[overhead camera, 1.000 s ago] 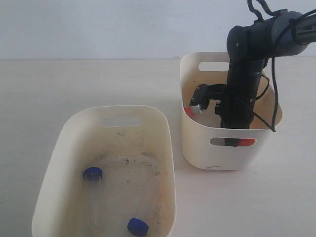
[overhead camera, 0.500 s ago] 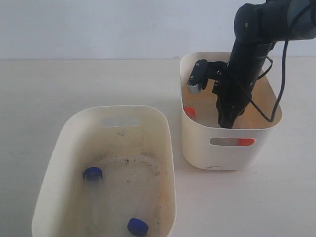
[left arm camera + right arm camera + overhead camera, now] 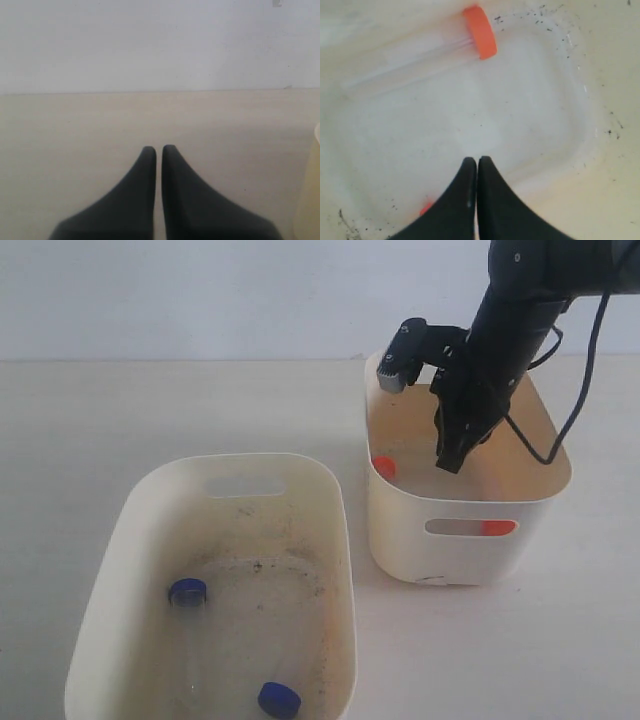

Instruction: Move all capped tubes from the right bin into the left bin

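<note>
beige tabletop (image 3: 200, 410); right pincer (image 3: 448, 465), clenched empty, hangs over the right bin (image 3: 400, 530); orange-capped tubes (image 3: 420, 57) lie beneath.

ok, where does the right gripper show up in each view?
Exterior view: right gripper at upper right, shut, pointing down over the right-hand bin.
Left wrist view: not in it; the shut fingers there belong to the left gripper.
Right wrist view: bottom centre, shut and empty, above the bin floor.
Shared landmark: the bin holding the orange caps, seen in the exterior and right wrist views only.
</note>
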